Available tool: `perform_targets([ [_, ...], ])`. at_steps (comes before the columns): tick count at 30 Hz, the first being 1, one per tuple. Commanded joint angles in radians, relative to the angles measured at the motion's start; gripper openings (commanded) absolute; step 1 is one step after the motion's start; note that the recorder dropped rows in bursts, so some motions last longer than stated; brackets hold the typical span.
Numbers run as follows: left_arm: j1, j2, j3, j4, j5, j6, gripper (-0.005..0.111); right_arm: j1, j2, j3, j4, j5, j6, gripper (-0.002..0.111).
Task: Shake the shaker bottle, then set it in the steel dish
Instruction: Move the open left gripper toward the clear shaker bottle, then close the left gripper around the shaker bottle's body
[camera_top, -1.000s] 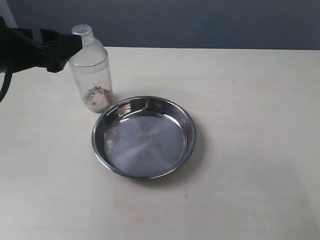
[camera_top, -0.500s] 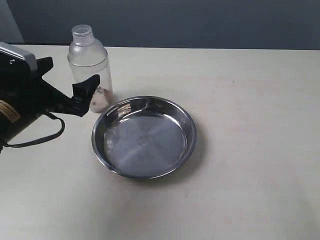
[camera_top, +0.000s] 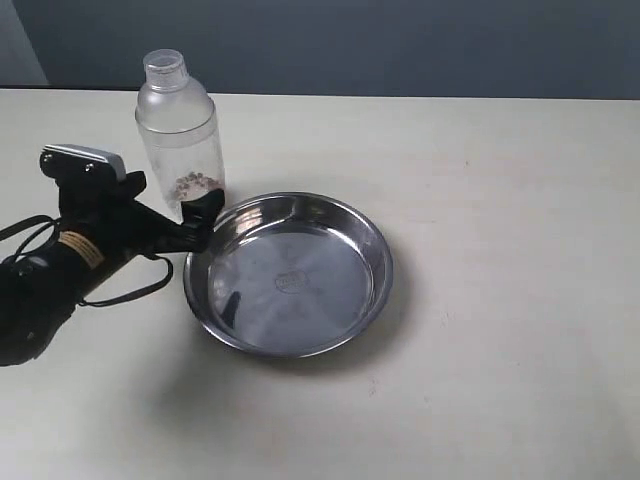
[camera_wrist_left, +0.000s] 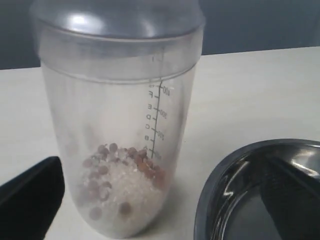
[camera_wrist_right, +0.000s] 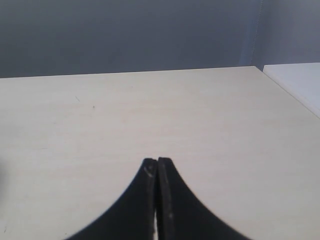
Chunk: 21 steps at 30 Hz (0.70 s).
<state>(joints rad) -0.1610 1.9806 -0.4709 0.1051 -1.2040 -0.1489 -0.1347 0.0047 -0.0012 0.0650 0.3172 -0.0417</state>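
Observation:
The shaker bottle (camera_top: 180, 130) stands upright on the table just left of the steel dish (camera_top: 372, 300), with brown and white grains at its bottom. My left gripper (camera_top: 172, 203) is open, low at the bottle's near side, and one finger (camera_top: 204, 209) reaches by the dish rim. In the left wrist view the bottle (camera_wrist_left: 120, 115) fills the frame between the spread jaws. One dark finger (camera_wrist_left: 30, 200) shows beside it, apart from it, and the dish rim (camera_wrist_left: 210, 195) lies on the other side. My right gripper (camera_wrist_right: 157, 164) is shut over bare table and holds nothing.
The pale table (camera_top: 500, 200) stretches right of the dish. A dark wall runs behind its far edge. The left arm's body and cable (camera_top: 60, 270) lie low over the table's left side. The right wrist view shows a table corner (camera_wrist_right: 260, 67).
The left arm has dropped from the bottle's shoulder height to low over the table and swung in front of the bottle, jaws open toward its base. Bottle and dish have not moved.

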Motion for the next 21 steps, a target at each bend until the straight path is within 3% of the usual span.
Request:
perform_targets([
  [1,0.019,0.021,-0.054,-0.01,-0.017,0.004,0.105,-0.003,-0.005,0.001,0.001,-0.013,-0.002,-0.001],
  [8,0.063,0.021,-0.093,0.02,-0.017,-0.003,0.105,-0.003,-0.005,0.001,0.001,-0.013,-0.002,-0.001],
  [21,0.065,0.092,-0.217,0.038,0.071,-0.061,0.106,-0.003,-0.005,0.001,0.001,-0.013,-0.002,-0.001],
])
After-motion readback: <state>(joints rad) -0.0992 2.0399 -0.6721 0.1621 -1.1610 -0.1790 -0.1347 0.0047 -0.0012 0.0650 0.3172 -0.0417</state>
